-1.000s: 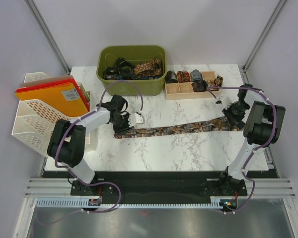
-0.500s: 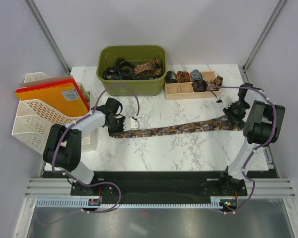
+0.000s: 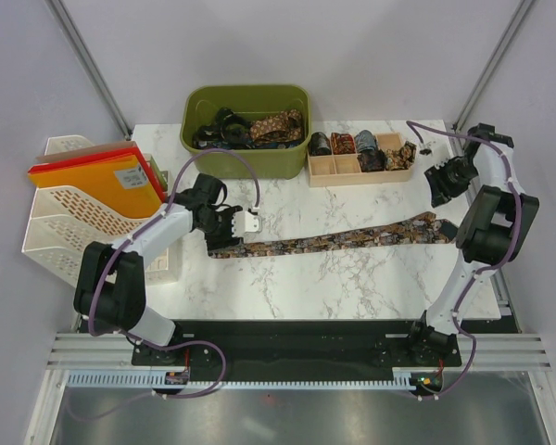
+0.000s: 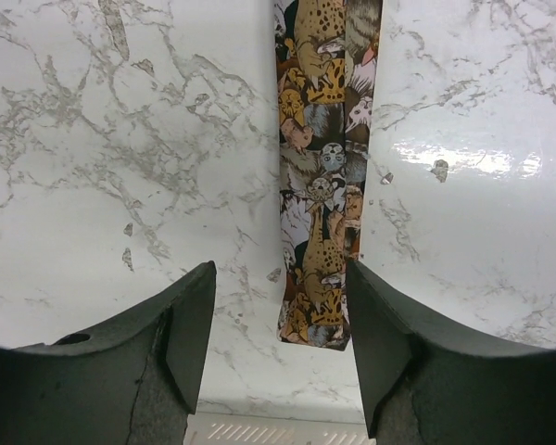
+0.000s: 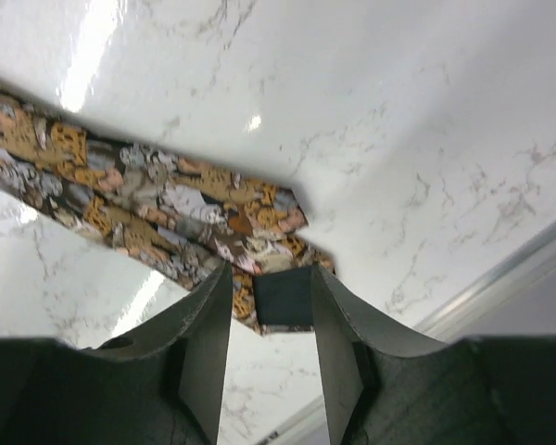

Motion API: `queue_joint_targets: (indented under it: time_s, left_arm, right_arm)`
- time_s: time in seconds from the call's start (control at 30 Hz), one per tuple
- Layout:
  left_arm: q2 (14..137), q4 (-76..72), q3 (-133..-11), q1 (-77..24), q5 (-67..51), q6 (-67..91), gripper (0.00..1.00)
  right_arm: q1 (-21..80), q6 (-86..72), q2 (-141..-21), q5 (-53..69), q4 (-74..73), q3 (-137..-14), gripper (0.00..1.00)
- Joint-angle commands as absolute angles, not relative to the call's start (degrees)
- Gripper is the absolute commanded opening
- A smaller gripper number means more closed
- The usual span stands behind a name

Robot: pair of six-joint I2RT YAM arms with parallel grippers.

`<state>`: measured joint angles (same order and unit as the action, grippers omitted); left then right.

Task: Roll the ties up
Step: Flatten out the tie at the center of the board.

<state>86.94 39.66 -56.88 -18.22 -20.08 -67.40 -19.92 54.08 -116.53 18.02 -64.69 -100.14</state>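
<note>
Left claw [image 3: 227,232] is open and holds nothing. It hangs just over the left end of a long patterned tie [image 3: 334,241]. In its wrist view the two fingers [image 4: 181,324] are apart. The tie end lies flat on the desk [image 3: 352,287] between them, closer to the right finger and not gripped.

The right claw [image 3: 440,184] is also open and has nothing in it. It is raised over the right side of the desk, near the other end of the tie but not touching it. Its wrist view shows that end on the marble below the spread fingers.

The tie is stretched flat across the middle of the desk, a little slanted. Behind it a green bin [image 3: 259,165] holds more ties [image 3: 259,125] in a heap. Beside the bin, a wooden box [image 3: 352,174] has rolled ties [image 3: 343,142] in its far compartments. At the left a white rack [image 3: 60,218] carries orange folders [image 3: 88,176].
</note>
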Motion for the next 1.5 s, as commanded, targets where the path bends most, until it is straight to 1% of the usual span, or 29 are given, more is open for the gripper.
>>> queue_joint_targets:
  time_s: [0.0,0.07,0.27,0.3,0.53,0.57,0.6,0.67,0.7,0.87,0.9,0.93,1.1,1.3,1.47]
  left_arm:
    - [86.5,40.4,-58.0,-18.6,-22.9,-64.3,0.65]
    - [86.6,40.2,-57.7,-18.6,-23.1,-63.9,0.65]
    - [87.0,39.1,-57.4,-18.6,-23.6,-62.3,0.66]
    - [87.1,39.0,-57.2,-18.6,-23.6,-62.1,0.67]
    - [86.3,38.1,-55.2,-18.6,-23.6,-61.5,0.68]
    - [86.2,38.1,-55.2,-18.6,-23.6,-61.4,0.68]
    - [86.2,37.9,-55.1,-18.6,-23.5,-61.3,0.68]
    - [86.3,37.7,-55.1,-18.6,-23.4,-61.1,0.68]
    - [86.2,37.5,-55.1,-18.6,-23.4,-61.0,0.68]
    - [86.7,36.8,-55.5,-18.6,-23.2,-61.0,0.68]
    - [86.8,36.7,-55.7,-18.6,-23.2,-60.9,0.68]
    - [86.8,36.7,-55.8,-18.6,-23.2,-60.7,0.68]
    - [86.0,36.5,-55.9,-18.6,-23.1,-59.7,0.69]
    - [85.3,36.5,-54.9,-18.6,-21.8,-60.2,0.7]
    - [86.0,36.5,-54.8,-18.5,-21.4,-60.5,0.73]
  right_arm:
    - [-19.0,44.2,-121.6,21.1,-66.0,-102.7,0.46]
    - [-19.0,42.5,-122.9,19.2,-64.8,-102.7,0.47]
    - [-18.9,38.2,-125.7,16.4,-59.7,-102.0,0.54]
    - [-18.8,37.9,-125.9,16.1,-59.0,-101.9,0.57]
    - [-18.2,37.2,-127.5,14.9,-56.5,-100.2,0.57]
    - [-18.2,37.2,-127.4,15.0,-56.6,-99.9,0.55]
    - [-18.3,37.2,-127.2,15.3,-56.6,-99.8,0.48]
    - [-18.3,37.4,-126.0,15.5,-57.1,-99.6,0.43]
    - [-18.2,37.7,-125.5,15.6,-57.3,-99.6,0.34]
    - [-18.3,39.1,-122.5,16.1,-60.0,-99.7,0.12]
    - [-18.4,39.2,-122.2,16.1,-60.7,-99.8,0.03]
    - [-18.6,39.1,-121.5,16.8,-61.3,-100.3,0.0]
    - [-19.9,38.1,-117.6,19.2,-66.8,-100.9,0.0]
    - [-20.7,39.7,-114.3,15.8,-68.4,-95.1,0.0]
    - [-21.6,39.0,-115.7,14.1,-63.8,-91.6,0.0]
